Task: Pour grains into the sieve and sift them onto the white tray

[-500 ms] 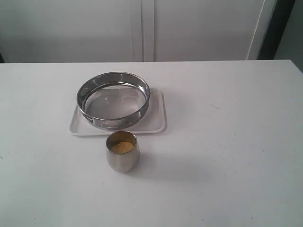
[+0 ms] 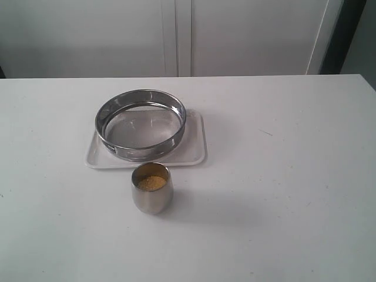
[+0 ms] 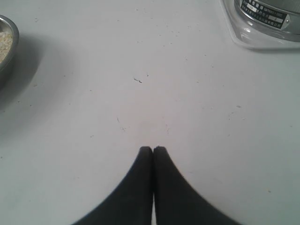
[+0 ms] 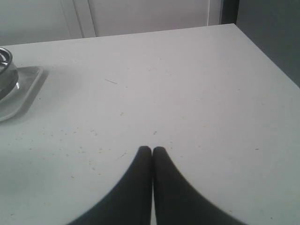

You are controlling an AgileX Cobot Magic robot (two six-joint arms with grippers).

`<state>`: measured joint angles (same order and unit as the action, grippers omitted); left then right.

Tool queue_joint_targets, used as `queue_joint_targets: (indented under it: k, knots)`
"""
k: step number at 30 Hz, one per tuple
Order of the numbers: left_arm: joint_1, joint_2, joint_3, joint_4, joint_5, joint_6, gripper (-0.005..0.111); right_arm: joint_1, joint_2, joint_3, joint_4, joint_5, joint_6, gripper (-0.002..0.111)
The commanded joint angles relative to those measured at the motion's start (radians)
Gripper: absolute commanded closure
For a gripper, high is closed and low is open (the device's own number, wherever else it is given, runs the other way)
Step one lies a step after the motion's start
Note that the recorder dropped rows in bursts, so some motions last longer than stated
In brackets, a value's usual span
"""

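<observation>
The steel sieve [image 2: 141, 124] rests on the white tray [image 2: 194, 151] at the table's middle. In front of it stands a small steel cup [image 2: 151, 188] holding yellow grains [image 2: 151, 183]. Neither arm shows in the exterior view. My left gripper [image 3: 153, 149] is shut over bare table; the cup's rim [image 3: 10, 44] with the grains [image 3: 4, 41] lies at one edge of the left wrist view and the tray's corner [image 3: 243, 37] with the sieve's wall [image 3: 276, 9] at another. My right gripper [image 4: 152, 149] is shut and empty above the table, the tray's corner [image 4: 26, 89] and the sieve [image 4: 5, 70] far off to its side.
The white table [image 2: 282, 176] spreads wide around the tray and cup, with small specks on it. White cabinet doors [image 2: 176, 35] stand behind its far edge. The table's right edge [image 4: 269, 56] has a grey wall beyond it.
</observation>
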<state>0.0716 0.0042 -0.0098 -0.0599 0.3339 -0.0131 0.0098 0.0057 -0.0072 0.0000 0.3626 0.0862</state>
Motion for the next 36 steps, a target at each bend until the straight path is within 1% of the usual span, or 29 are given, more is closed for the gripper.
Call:
queue_joint_targets:
  k: [1,11,13,15,22,25,36]
  knots:
    - [0.001,-0.004,0.010,-0.006,0.002,-0.008,0.107,0.002,-0.006,0.007,0.000,-0.013,0.002,0.108]
    - [0.001,-0.004,0.010,-0.006,0.002,-0.008,0.107,0.002,-0.006,0.007,0.000,-0.015,0.002,0.108]
    - [0.001,-0.004,0.010,-0.006,0.002,-0.008,0.107,0.002,-0.006,0.007,0.000,-0.039,0.002,0.108]
    - [0.001,-0.004,0.010,-0.006,0.002,-0.008,0.107,0.002,-0.006,0.007,0.000,-0.093,0.002,0.108]
    - [0.001,-0.004,0.010,-0.006,0.002,-0.008,0.107,0.002,-0.006,0.007,0.000,-0.417,0.002,0.108]
    - [0.001,-0.004,0.010,-0.006,0.002,-0.008,0.107,0.002,-0.006,0.007,0.000,-0.485,0.002,0.108]
    - [0.001,-0.004,0.010,-0.006,0.002,-0.008,0.107,0.002,-0.006,0.007,0.000,-0.492,0.002,0.108]
